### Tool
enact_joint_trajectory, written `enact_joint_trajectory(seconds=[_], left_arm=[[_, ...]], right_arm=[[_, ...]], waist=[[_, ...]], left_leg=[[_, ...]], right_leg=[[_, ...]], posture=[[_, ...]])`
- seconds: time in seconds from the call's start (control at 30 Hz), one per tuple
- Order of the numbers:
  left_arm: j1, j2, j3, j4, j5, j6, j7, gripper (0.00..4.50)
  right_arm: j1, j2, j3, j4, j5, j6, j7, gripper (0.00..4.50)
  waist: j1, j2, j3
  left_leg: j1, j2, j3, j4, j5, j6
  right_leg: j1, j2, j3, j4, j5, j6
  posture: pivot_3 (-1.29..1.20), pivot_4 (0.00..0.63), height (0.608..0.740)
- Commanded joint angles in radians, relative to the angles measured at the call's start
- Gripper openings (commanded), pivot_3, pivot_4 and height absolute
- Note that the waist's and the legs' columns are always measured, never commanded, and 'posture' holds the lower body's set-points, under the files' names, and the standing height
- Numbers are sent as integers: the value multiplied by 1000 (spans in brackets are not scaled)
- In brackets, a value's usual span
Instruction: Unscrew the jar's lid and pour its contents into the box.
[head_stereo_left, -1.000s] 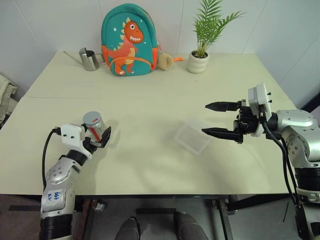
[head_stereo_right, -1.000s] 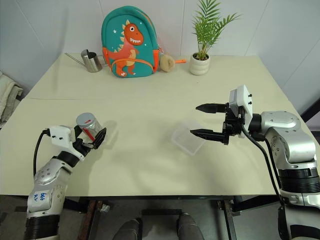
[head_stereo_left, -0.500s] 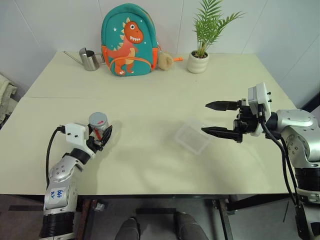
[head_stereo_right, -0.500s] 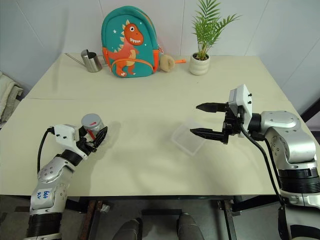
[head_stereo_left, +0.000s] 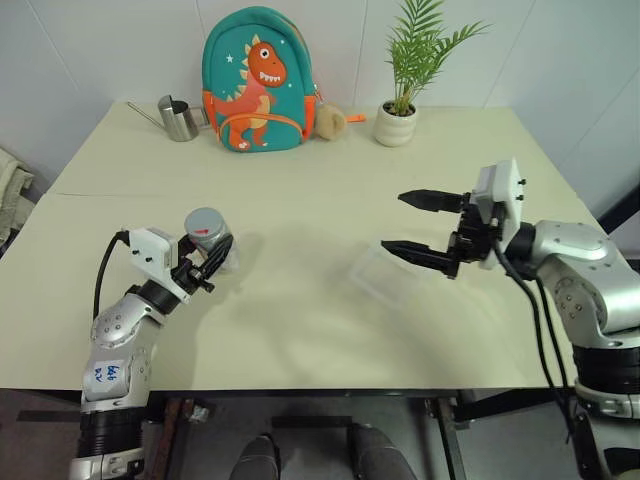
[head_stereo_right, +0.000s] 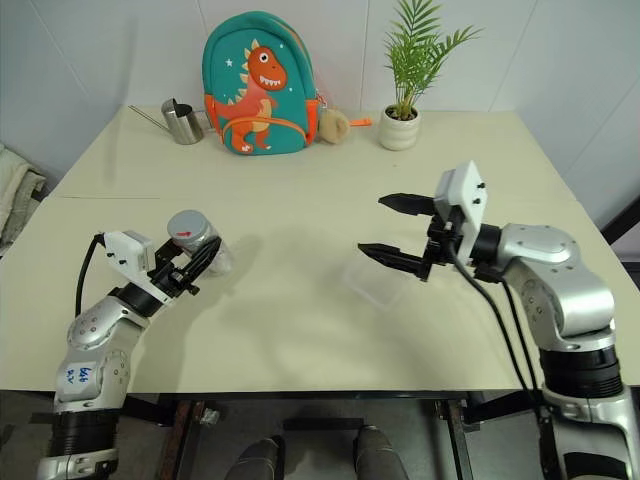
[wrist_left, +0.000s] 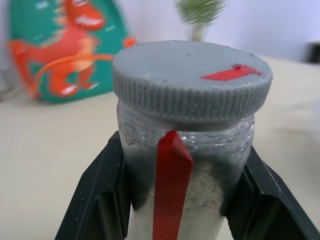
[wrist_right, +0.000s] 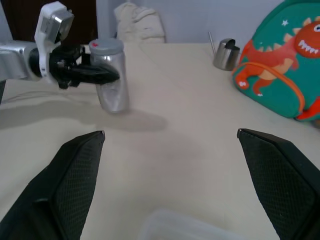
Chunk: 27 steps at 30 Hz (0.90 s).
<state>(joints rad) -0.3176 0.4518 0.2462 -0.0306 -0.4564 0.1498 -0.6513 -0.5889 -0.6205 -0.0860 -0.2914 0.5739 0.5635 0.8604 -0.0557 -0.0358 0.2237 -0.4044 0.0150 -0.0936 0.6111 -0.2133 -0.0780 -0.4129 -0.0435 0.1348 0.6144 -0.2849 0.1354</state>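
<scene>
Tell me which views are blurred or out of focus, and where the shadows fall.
Left wrist view: the jar and lid are sharp, the backpack and plant behind them blurred. Right wrist view: the near box is soft. Left eye view: soft shadows lie on the table beside the jar and under the right gripper.

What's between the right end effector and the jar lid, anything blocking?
Nothing visible. The left end effector is shut on the jar, lid still on. The right end effector hangs open above the box; between it and the lid lies only bare table.
</scene>
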Motion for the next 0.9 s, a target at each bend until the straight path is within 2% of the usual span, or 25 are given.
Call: enact_joint_trajectory(seconds=[0.03, 0.1, 0.3, 0.6, 0.7, 0.9], left_arm=[[-70, 41, -47, -12, -80, 67, -145, 1940], [-142, 67, -109, 29, -80, 126, -230, 1940], [-313, 77, -214, 143, -59, 201, -378, 1940], [-446, 39, -287, 273, 11, 118, -493, 1940], [-463, 28, -292, 300, 31, 89, -510, 1940], [-472, 10, -287, 316, 56, 26, -511, 1940]], right_arm=[[12, 69, -20, -142, 20, 76, -190, 4500], [29, 140, -15, -227, 19, 128, -319, 4500], [13, 257, 47, -364, 9, 267, -549, 4500], [-63, 401, 178, -406, -23, 398, -735, 4500], [-80, 423, 202, -392, -40, 414, -758, 4500], [-73, 445, 246, -380, -82, 414, -779, 4500]], waist=[[0, 0, 0], [0, 0, 0], [-2, 0, 0], [-1, 0, 0], [1, 0, 0], [-1, 0, 0]], left_leg=[[0, 0, 0, 0, 0, 0], [0, 0, 0, 0, 0, 0], [-1, 0, -1, -2, 0, 0], [-1, 1, -2, -9, 0, 0], [-1, 1, -3, -11, 0, 0], [-4, 1, -3, -15, 0, 0]], right_leg=[[0, 0, 0, 0, 0, 0], [0, 0, 0, 0, 0, 0], [0, 0, -1, -2, 0, 0], [-4, 0, -2, 0, 2, 5], [-6, -1, -3, 2, 5, 10], [-13, -1, -4, 7, 4, 9]], posture=[[0, 150, 740], [0, 150, 740], [0, 150, 740], [0, 150, 740], [0, 150, 740], [0, 150, 740]])
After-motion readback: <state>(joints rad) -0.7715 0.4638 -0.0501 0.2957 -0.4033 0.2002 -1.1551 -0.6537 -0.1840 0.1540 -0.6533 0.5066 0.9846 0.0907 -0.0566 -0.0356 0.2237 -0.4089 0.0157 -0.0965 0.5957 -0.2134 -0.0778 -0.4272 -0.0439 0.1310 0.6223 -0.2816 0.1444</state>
